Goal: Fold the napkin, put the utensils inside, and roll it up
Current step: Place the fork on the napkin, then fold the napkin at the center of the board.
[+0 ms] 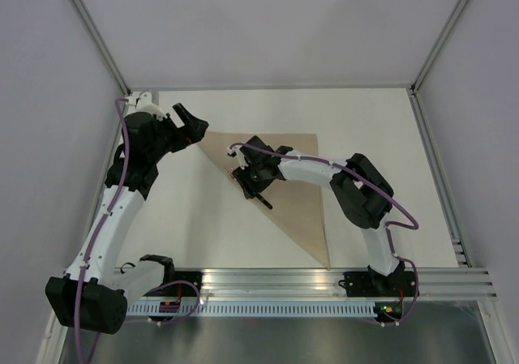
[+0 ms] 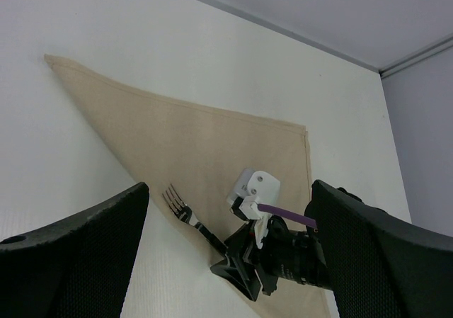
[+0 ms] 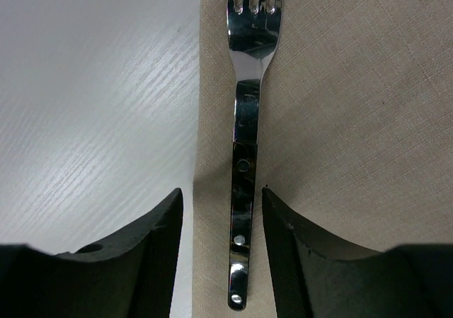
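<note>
The tan napkin lies flat on the table, folded into a triangle. It also shows in the left wrist view and the right wrist view. The fork lies on the napkin along its long diagonal edge, tines toward the far left. My right gripper is open and low over the fork; its fingers stand either side of the black handle without touching it. My left gripper is open and empty above the napkin's far-left corner.
White table with grey walls on three sides and a metal rail along the near edge. The right arm lies across the napkin's right part.
</note>
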Controlling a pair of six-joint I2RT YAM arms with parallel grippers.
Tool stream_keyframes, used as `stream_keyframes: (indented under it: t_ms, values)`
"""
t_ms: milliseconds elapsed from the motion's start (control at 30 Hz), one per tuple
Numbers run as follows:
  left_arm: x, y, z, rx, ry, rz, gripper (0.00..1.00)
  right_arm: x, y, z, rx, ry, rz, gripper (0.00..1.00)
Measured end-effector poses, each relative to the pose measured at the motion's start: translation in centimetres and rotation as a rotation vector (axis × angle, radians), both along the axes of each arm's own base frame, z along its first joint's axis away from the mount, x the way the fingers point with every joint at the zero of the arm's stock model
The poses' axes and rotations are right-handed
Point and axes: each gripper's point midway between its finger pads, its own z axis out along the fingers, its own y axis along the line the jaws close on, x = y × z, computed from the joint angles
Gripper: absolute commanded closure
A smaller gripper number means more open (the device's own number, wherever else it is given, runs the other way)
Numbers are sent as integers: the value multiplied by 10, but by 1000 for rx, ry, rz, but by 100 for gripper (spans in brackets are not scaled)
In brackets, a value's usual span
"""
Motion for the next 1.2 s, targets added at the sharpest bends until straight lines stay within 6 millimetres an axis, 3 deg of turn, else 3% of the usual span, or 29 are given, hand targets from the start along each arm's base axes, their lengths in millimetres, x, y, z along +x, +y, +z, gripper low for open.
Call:
stream_keyframes:
  t_ms: [167, 267, 367, 467, 567, 700, 767, 900, 1200]
  values:
    - [0, -2, 3, 0, -13, -17, 0, 1, -4, 22, 4, 10, 22, 39]
    - [1, -6, 8, -3, -40, -39, 0, 15, -8, 55, 60, -8, 4, 39]
    - [-4, -19, 13, 18, -84, -80, 0, 49, -26, 105, 160, -61, -60, 38]
    - [-22, -61, 10, 72, -130, -195, 0, 95, -75, 149, 253, -115, -182, 39]
    - [-53, -117, -3, 133, -191, -346, 0, 141, -152, 175, 313, -154, -361, 39]
    - [-102, -167, -53, 239, -253, -503, 0, 170, -249, 174, 328, -163, -569, 39]
    - [-129, -188, -79, 308, -298, -591, 0, 170, -276, 166, 326, -145, -627, 40]
    - [-180, -235, -118, 478, -415, -768, 1, 162, -295, 149, 334, -92, -664, 40]
    - [-245, -297, -156, 720, -718, -933, 1, 160, -314, 144, 348, -72, -701, 42]
